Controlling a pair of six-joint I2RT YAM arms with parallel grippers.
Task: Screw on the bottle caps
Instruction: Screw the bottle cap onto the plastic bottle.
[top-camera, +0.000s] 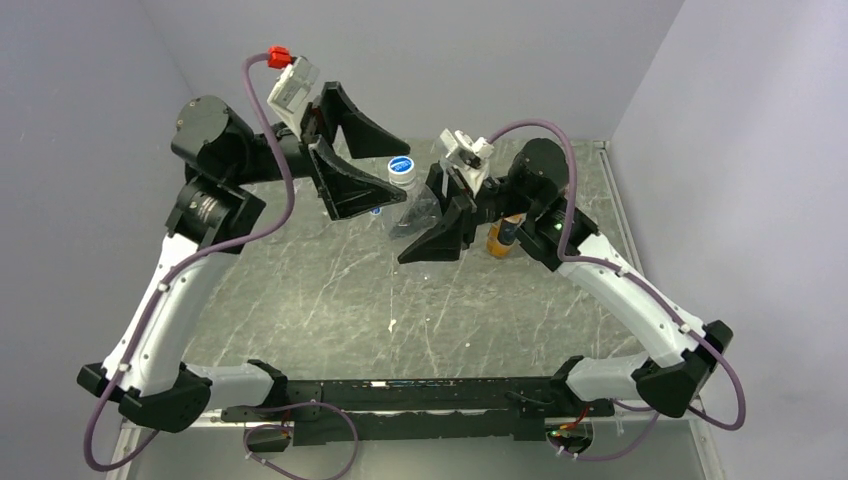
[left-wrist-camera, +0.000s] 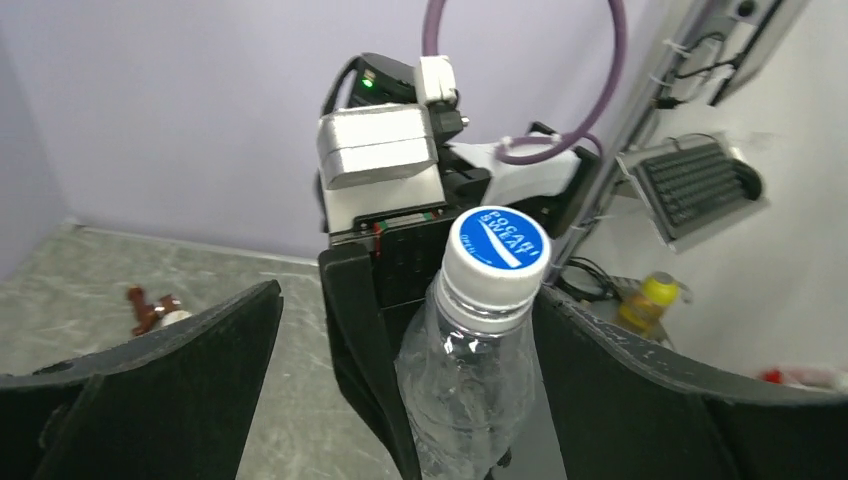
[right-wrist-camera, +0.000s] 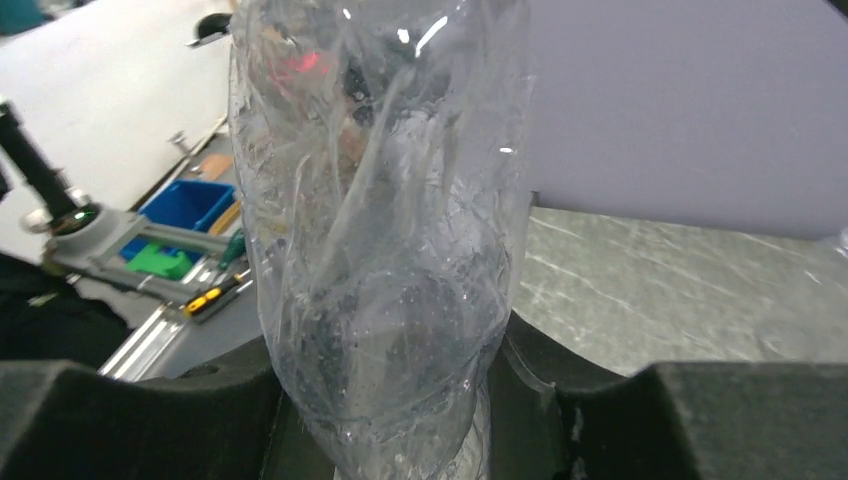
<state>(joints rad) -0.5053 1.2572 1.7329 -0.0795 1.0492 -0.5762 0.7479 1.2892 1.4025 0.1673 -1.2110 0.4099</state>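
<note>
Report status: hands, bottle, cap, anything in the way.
Left hand open, straddling the blue cap. Right hand shut on the clear bottle. Cap sits on the bottle's neck. Nothing blocking.

Between the right jaws the bottle (right-wrist-camera: 385, 250) runs off the top and bottom edges. Between the left jaws its base is cut off. Beyond them, a brown thing (left-wrist-camera: 150, 308) is too small to tell.

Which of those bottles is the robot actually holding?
The clear bottle with the blue cap, clamped in the right pincer; the orange bottle stands on the table, untouched.
</note>
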